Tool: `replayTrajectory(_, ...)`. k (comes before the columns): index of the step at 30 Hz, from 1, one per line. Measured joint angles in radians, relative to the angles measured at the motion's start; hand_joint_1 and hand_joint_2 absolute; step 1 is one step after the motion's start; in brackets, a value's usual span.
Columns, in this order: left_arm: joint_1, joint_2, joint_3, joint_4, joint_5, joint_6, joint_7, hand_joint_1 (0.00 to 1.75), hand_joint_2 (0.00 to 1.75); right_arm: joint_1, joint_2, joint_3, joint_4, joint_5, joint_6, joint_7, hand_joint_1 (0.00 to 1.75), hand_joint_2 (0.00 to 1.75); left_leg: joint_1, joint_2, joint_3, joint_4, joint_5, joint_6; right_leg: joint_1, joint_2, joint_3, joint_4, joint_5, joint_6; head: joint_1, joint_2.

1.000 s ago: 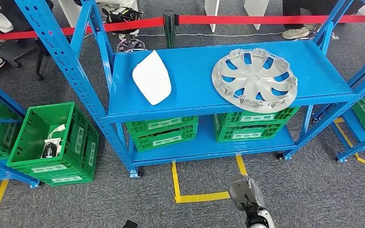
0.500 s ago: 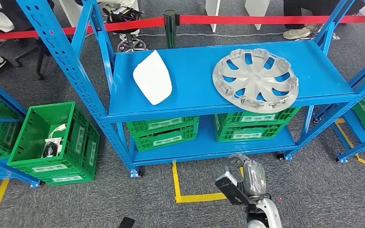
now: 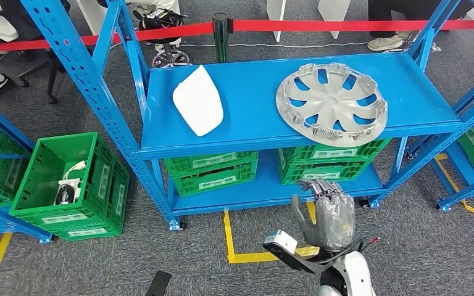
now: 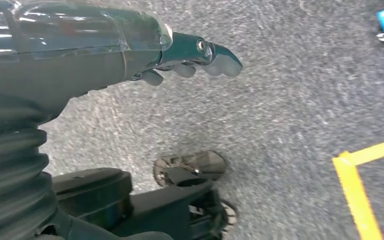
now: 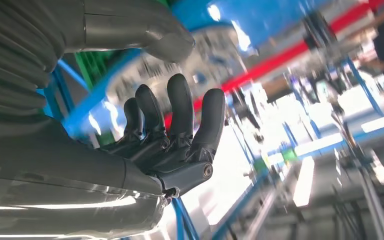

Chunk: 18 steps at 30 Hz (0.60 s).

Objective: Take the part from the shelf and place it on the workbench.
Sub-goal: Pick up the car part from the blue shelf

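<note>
Lying flat on shelf [image 3: 407,92]: hubcap [image 3: 331,103], round | right hand [image 3: 329,213] raised, fingers spread, empty

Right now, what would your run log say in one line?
phase: reaching | right hand: empty, below shelf | hubcap: on shelf, untouched | left hand: empty

The head view looks down from high up at the blue shelf [image 3: 296,108]. The left wrist view looks close at the grey floor [image 4: 290,115], and the right wrist view looks up at the same shelf [image 5: 250,20].

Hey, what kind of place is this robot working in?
Probably a parts storeroom or workshop test area: blue steel shelving carrying a silver hubcap, green crates for parts, yellow floor tape and a red barrier belt.
</note>
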Motion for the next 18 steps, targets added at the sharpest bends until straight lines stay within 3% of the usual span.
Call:
replayTrajectory(6, -0.006, 0.01, 0.001, 0.0, 0.049, -0.05, -0.061, 0.0, 1.75, 0.015, 0.019, 0.002, -0.102, 0.175, -0.02, 0.085, 1.75, 1.75, 0.0, 0.0, 0.0, 0.0, 0.0, 0.0, 0.0, 0.0, 0.0, 0.0, 0.0, 0.0, 0.0, 0.0)
replayTrajectory(18, -0.008, 0.053, 0.001, -0.001, 0.131, -0.14, -0.129, 0.0, 1.75, 0.025, 0.027, 0.016, -0.217, 0.468, -0.056, 0.338, 1.75, 1.75, 0.0, 0.001, 0.0, 0.0, 0.0, 0.0, 0.0, 0.0, 0.0, 0.0, 0.0, 0.0, 0.0, 0.0)
